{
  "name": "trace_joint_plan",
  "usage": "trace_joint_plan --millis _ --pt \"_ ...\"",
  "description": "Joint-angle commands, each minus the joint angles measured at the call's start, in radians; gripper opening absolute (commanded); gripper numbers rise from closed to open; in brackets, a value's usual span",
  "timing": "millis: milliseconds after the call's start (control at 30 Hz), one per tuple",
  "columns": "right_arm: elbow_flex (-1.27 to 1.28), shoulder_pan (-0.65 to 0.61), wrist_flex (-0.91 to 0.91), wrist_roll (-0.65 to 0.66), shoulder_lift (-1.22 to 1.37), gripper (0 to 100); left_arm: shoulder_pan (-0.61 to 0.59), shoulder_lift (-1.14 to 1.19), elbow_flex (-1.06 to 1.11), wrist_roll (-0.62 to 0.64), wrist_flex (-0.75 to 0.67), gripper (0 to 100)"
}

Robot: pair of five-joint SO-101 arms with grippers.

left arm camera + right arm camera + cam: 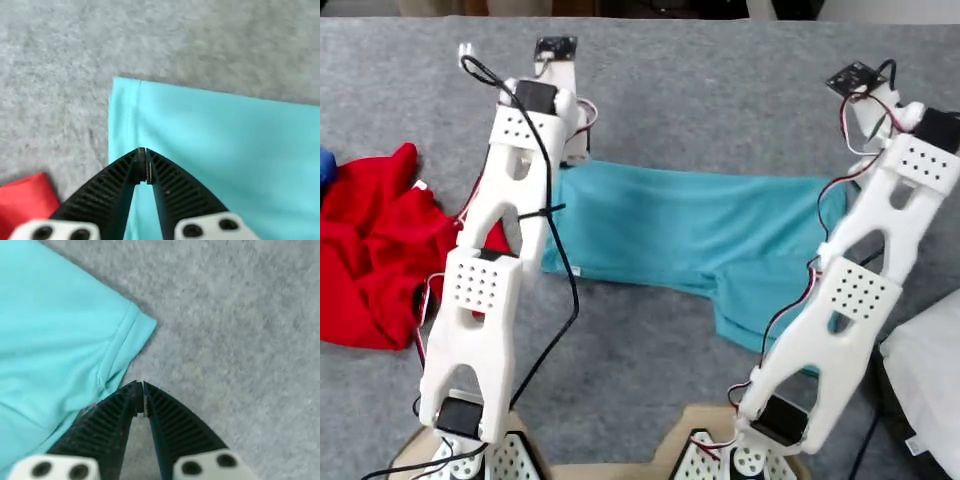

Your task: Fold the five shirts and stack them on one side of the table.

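A teal shirt [690, 230] lies folded in half lengthwise across the middle of the grey table cover [720, 90]. My left gripper [142, 165] hangs shut just above the shirt's hemmed end [225, 150], close to its corner. The cloth under it looks flat, with nothing visibly pinched. At the opposite end my right gripper [140, 397] is shut beside a folded corner of the teal shirt [50, 330], its tips over the grey cover at the cloth's edge. A crumpled red shirt [375, 250] lies heaped at the table's left, and its edge [25, 197] appears near my left gripper.
A white cloth [930, 370] lies at the right front edge. A bit of blue fabric [325, 165] pokes in at the far left. Bare grey cover stretches behind the teal shirt and in front of it between the two arm bases.
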Motion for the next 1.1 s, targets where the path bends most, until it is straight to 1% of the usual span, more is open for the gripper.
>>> trace_joint_plan --millis 0,100,200,300,433,500,700,800,900,967,1067 --pt "0.134 0.01 0.02 0.008 -0.217 1.9 0.002 -0.001 -0.215 -0.008 0.097 2" --pt "0.334 -0.008 0.017 0.011 -0.354 1.9 0.002 -0.01 -0.239 -0.008 0.103 2" --pt "0.53 -0.024 0.011 0.011 -0.489 1.9 0.002 -0.012 -0.224 -0.008 0.103 2" --pt "0.7 -0.025 -0.032 0.014 -0.625 1.9 0.002 -0.015 -0.195 -0.009 0.103 2" --pt "0.98 -0.019 -0.106 0.094 -0.819 2.0 0.011 -0.081 -0.135 -0.009 0.104 2" --pt "1.152 -0.019 -0.175 0.123 -0.931 2.0 0.02 -0.14 -0.071 -0.009 0.104 2" --pt "1.732 -0.022 -0.423 0.207 -1.314 2.1 0.02 -0.406 0.249 -0.008 0.103 2" --pt "1.979 -0.024 -0.511 0.247 -1.495 2.3 0.009 -0.547 0.428 -0.009 0.095 2" --pt "2.152 -0.022 -0.537 0.279 -1.635 2.3 0.002 -0.682 0.592 -0.014 0.06 2" --pt "2.229 -0.022 -0.535 0.285 -1.695 2.5 0.003 -0.766 0.704 -0.038 0.017 2" --pt "2.307 -0.022 -0.535 0.285 -1.728 8.3 0.006 -0.891 0.881 -0.044 -0.06 2"
